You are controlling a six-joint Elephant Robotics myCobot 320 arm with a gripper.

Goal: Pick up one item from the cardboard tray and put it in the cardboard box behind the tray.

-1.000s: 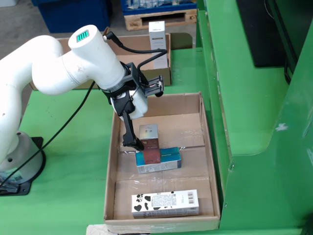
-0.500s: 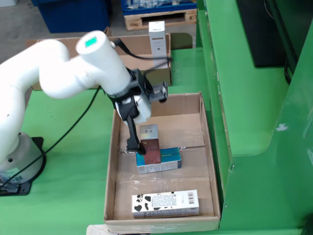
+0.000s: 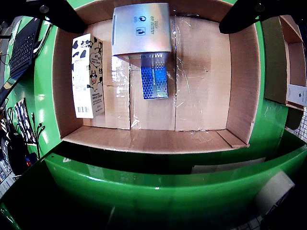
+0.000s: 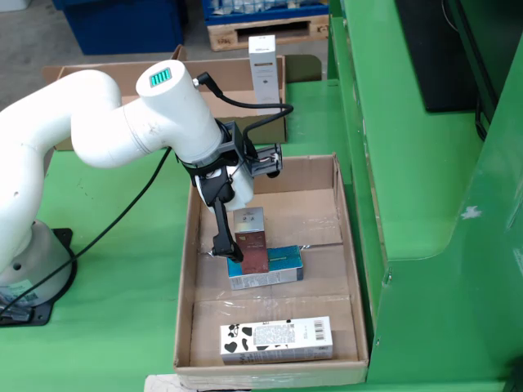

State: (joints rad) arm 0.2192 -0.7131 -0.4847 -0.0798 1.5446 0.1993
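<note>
In the view from the side, the cardboard tray (image 4: 185, 302) holds a silver and maroon box (image 4: 250, 233) standing upright on a teal box (image 4: 278, 269), and a cow-patterned carton (image 4: 276, 340) near the front. My gripper (image 4: 239, 245) hangs over the stack, one dark finger (image 4: 221, 233) down its left side. The view that rides on the gripper shows the silver box (image 3: 141, 28) on the blue box (image 3: 154, 82), with the cow carton (image 3: 88, 74) at left. The gripper (image 3: 152, 24) is open, its fingers (image 3: 57, 14) wide apart on either side of the silver box, not touching it.
Behind the tray stands the cardboard box (image 4: 233, 77) with a white carton (image 4: 263, 61) upright in it. A tall green machine frame (image 4: 425, 204) runs along the tray's right side. The arm's base (image 4: 33, 278) and cable lie left of the tray.
The wrist has swung slightly right and turned over the stack; the finger has settled lower beside the silver box. The boxes in the tray have not moved.
</note>
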